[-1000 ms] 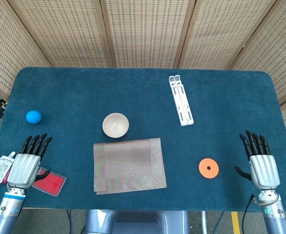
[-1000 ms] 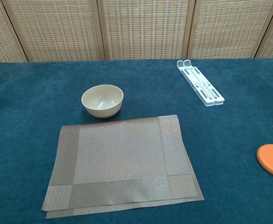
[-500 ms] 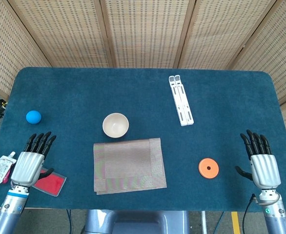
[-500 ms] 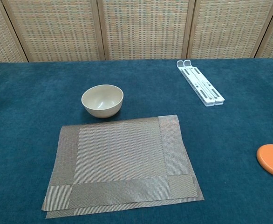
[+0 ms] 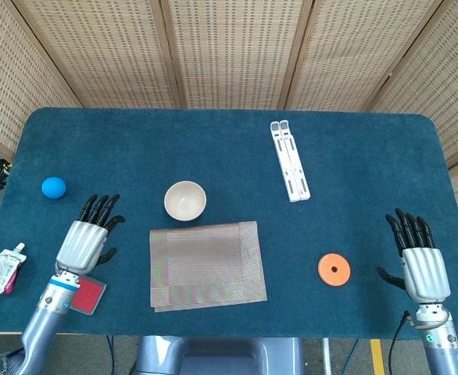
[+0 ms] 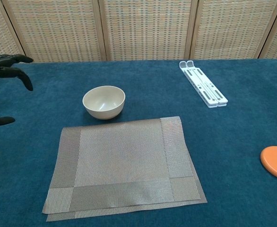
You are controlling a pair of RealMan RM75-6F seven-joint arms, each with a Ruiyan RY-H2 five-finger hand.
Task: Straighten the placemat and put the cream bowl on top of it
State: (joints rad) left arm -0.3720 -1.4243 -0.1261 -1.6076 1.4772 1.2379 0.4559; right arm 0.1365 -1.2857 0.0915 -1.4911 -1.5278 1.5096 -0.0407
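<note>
Left hand [image 5: 84,239] nearer slightly skewed placemat [image 5: 206,266]

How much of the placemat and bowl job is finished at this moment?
Nothing looks done. The placemat lies slightly askew with a lower layer showing at its near edge, and the cream bowl sits on the table just beyond it. The left robot hand is open near the placemat's left side, holding nothing. Straightening and placing the bowl both remain.

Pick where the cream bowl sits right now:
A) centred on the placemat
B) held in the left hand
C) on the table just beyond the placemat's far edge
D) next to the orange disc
C: the cream bowl stands on the blue table just past the far edge of the placemat, held by neither hand.
</note>
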